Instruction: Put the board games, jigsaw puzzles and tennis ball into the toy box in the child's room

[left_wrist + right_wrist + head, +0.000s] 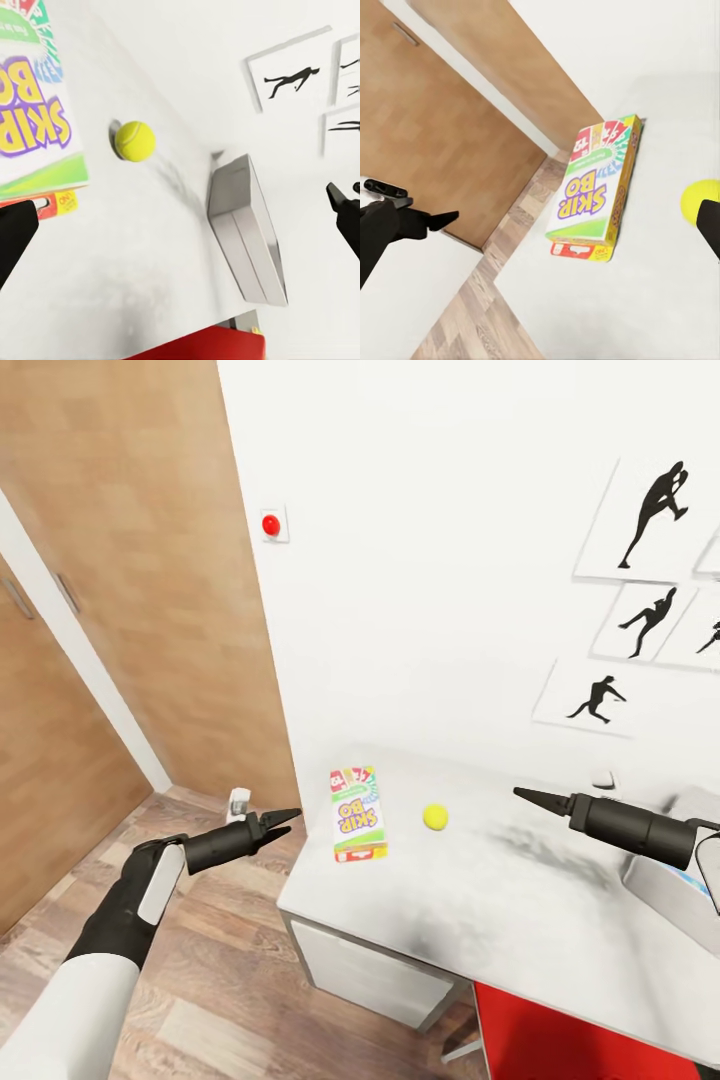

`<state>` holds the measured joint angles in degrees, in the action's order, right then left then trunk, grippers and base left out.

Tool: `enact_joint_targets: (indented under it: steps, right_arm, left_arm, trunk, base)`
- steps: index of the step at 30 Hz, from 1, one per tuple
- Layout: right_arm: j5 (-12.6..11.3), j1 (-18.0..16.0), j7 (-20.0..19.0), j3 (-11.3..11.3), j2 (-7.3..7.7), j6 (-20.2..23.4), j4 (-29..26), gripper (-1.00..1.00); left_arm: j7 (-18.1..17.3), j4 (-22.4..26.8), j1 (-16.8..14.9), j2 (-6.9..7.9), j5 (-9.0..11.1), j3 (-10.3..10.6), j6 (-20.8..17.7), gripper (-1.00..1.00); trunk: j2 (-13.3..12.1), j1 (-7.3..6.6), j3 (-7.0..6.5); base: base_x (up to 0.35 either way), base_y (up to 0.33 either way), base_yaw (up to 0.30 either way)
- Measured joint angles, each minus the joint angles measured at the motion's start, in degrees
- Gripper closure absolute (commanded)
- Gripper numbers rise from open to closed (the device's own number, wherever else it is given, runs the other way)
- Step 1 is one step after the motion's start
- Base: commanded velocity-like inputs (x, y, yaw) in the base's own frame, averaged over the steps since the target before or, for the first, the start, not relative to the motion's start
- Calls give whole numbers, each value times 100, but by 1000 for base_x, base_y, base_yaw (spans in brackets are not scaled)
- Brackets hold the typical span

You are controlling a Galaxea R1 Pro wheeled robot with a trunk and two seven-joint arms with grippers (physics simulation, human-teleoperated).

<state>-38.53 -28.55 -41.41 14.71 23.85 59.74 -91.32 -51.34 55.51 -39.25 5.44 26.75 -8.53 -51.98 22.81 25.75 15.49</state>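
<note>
The left arm has a smooth white shell on its lower segment, a black flexible-looking sleeve at the wrist and a light grey panel set along its side. It ends in a dark grey cylinder carrying the left gripper, whose black jaws taper to thin points. The right gripper is likewise black and pointed, on a matching dark cylinder.

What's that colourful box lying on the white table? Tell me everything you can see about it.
The board game is a flat rectangular box, seemingly cardboard, white and green with purple-and-yellow SKIP BO lettering, red ends and pictured cards at one end. It lies closed and flat near the edge of the white table, beside the tennis ball but apart from it. Neither gripper touches it.
</note>
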Motion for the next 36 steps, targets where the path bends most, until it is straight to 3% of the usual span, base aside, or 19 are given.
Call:
enact_joint_targets:
  steps: [8,13,20,36]
  right_arm:
    - [21,-7,15,-12,-71,0,0,-100]
    - [34,-8,18,-15,-98,0,-1,-100]
    - [42,-8,25,-20,-115,0,-1,-100]
    - [38,-13,185,-25,-157,-1,0,-100]
  left_arm:
    - [0,-13,2,30,-3,-83,25,-100]
    - [-5,-29,6,39,-17,-337,53,-100]
    - [-8,-48,31,48,-31,-523,66,-100]
    - [-9,-57,67,53,-35,-614,72,-100]
  trunk:
    - [0,0,-60]
    - [0,0,-100]
    - [0,0,-158]
    - [0,0,-296]
  base:
    - [0,0,-148]
    - [0,0,-144]
    - [0,0,-134]
    - [0,0,-116]
